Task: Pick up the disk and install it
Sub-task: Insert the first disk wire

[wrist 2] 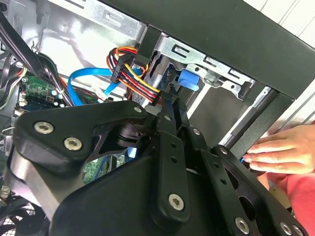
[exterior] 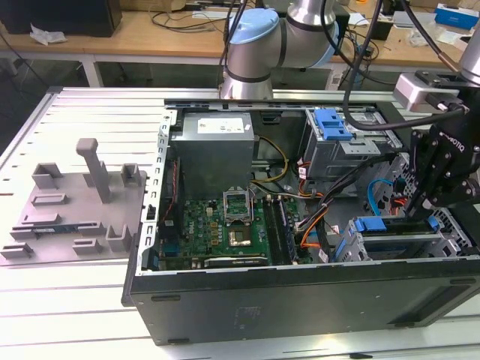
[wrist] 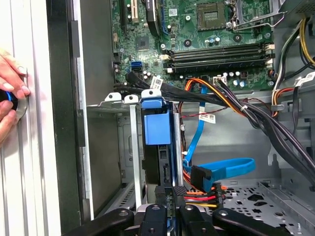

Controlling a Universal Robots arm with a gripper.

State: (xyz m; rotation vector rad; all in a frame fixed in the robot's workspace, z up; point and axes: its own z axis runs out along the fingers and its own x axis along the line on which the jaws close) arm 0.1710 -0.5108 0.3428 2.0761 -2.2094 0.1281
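The disk [exterior: 397, 235] on edge inside the silver drive cage [exterior: 358, 251] of the computer case [exterior: 300, 296], at the exterior view's right; gripper [exterior: 426, 211] down on it. In the second wrist view, fingers [wrist 2: 169, 145] opening at the disk's thin edge, a hand [wrist 2: 275, 152] just outside the case. In the first wrist view, its blue caddy upright in the cage slot, blue cable [wrist: 226, 167] just beside.

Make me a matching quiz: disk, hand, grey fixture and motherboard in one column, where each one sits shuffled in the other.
1 the disk
2 hand
3 grey fixture
4 motherboard

A on the table, exterior view's left of the case
B flat in the case's bottom
C on edge in the drive cage
D beside the case's outer wall

Pairs: 1-C, 2-D, 3-A, 4-B
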